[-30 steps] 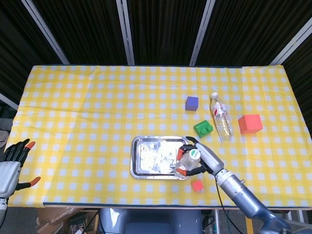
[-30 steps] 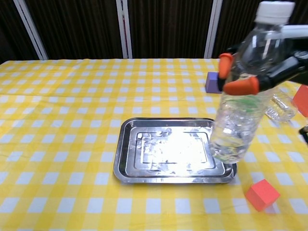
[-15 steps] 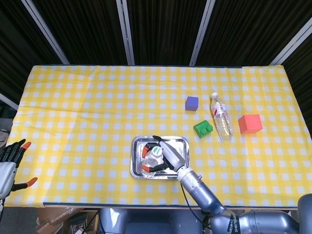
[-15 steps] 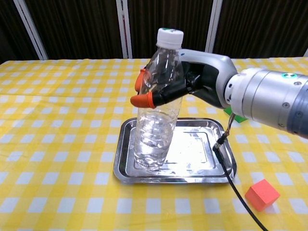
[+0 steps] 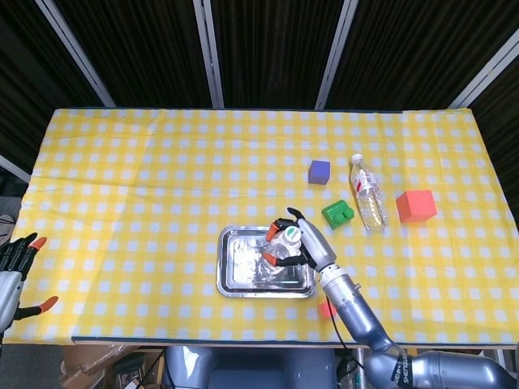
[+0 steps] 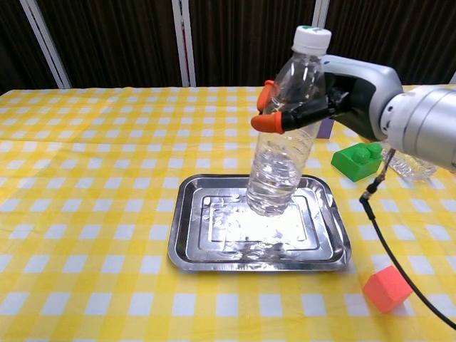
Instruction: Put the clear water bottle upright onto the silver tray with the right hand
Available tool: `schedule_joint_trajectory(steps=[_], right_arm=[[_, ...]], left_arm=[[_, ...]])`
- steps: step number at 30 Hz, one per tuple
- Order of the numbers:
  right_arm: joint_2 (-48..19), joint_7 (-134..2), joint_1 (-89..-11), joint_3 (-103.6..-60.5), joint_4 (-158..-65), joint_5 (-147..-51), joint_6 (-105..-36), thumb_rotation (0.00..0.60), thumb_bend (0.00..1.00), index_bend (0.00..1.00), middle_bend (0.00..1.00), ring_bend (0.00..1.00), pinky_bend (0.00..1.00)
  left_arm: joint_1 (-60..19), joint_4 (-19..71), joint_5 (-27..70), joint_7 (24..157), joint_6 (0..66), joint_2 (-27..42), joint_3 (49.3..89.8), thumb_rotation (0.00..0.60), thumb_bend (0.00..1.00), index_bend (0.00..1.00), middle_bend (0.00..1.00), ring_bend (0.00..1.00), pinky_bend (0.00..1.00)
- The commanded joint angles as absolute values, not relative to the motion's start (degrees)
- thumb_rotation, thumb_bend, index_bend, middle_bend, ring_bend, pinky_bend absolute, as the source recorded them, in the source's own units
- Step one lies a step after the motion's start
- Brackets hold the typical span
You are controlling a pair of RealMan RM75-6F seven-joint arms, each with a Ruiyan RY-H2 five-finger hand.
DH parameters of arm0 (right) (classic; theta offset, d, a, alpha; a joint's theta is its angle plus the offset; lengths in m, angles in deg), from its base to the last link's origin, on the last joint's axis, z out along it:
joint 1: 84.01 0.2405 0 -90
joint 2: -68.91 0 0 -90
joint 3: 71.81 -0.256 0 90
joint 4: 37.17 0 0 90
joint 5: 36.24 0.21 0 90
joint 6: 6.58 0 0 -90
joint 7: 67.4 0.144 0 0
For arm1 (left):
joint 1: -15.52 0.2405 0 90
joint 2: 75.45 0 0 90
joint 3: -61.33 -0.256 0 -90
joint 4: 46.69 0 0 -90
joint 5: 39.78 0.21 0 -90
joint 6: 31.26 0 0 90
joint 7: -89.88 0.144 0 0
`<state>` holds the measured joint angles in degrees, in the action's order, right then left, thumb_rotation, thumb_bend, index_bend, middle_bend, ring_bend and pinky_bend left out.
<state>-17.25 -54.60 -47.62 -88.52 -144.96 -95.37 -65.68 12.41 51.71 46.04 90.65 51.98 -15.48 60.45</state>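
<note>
Clear water bottle (image 6: 285,135): tilted, cap leaning right, base over silver tray (image 6: 187,242) interior; can't tell if it touches the tray floor.
Right hand (image 6: 335,100): orange-tipped fingers (image 6: 265,122) wrapped round bottle's upper body.
Left hand (image 5: 15,271): at desk's (image 5: 146,178) front-left edge, fingers spread, holding nothing.
Also on desk: 2nd bottle (image 5: 367,194) lying flat, green brick (image 5: 337,214), purple cube (image 5: 319,171), red cube (image 5: 416,206), small red block (image 6: 387,288) near tray.
</note>
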Motion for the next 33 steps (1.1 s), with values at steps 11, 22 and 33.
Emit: schedule_joint_trajectory(steps=[11, 22, 33], right_arm=[[-22.3, -45.9, -50.0, -86.3, -137.4, -104.0, -66.5, 0.600, 0.57, 0.90, 0.73, 0.45, 0.00], [-22.3, -44.0, -51.5, -83.7, -132.5, -107.7, -66.3, 0.600, 0.57, 0.90, 0.73, 0.45, 0.00], [-23.6, -40.3, -52.6, -82.3, -128.8, -111.5, -67.1, 0.600, 0.57, 0.90, 0.73, 0.45, 0.00]], left_arm=[[12.4, 51.9, 45.5, 91.4, 52.0, -15.2, 60.8, 0.600, 0.14, 0.01, 0.00, 0.00, 0.00], [12.3, 52.0, 46.0, 92.1, 51.8, -15.0, 60.6, 0.600, 0.14, 0.01, 0.00, 0.00, 0.00], [12.3, 52.1, 45.5, 93.0, 51.4, -14.8, 60.7, 0.600, 0.14, 0.01, 0.00, 0.00, 0.00]])
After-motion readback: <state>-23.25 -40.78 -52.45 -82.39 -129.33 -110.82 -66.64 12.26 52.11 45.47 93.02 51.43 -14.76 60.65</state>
